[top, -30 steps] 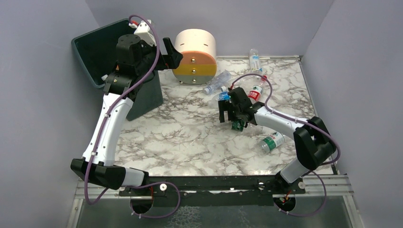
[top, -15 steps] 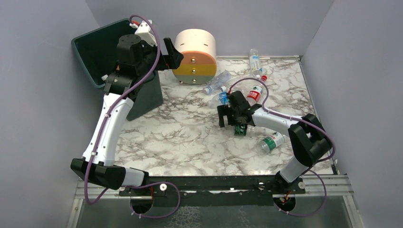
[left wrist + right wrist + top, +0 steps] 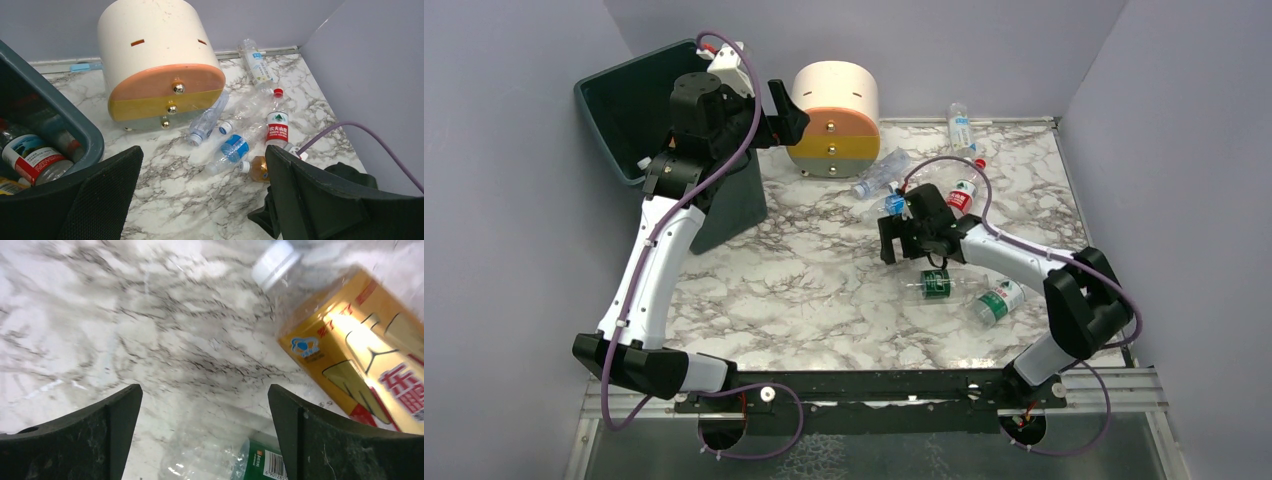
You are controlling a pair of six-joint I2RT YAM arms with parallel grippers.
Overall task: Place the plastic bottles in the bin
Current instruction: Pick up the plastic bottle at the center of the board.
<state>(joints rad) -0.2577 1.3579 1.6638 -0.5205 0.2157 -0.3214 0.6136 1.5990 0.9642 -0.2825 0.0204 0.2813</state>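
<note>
Lying nearest the near edge of the table (image 3: 804, 290), right of centre, are two green-labelled bottles (image 3: 937, 285), close together. Just beyond them the right gripper (image 3: 904, 245) hangs low over the marble, fingers spread wide and holding nothing, with a yellow-labelled bottle (image 3: 360, 360) beside it. Farther on, a red-labelled bottle (image 3: 277, 127), a blue-labelled bottle (image 3: 234, 147) and clear bottles (image 3: 207, 122) are strewn before the round drawer unit (image 3: 160, 65). The bin (image 3: 634, 100) stands at the far left corner with binned bottles (image 3: 30, 160) inside. The left gripper (image 3: 200, 200) hovers between it and the drawer unit, fingers apart, empty. A pale-labelled bottle (image 3: 960, 127) lies by the far edge.
</note>
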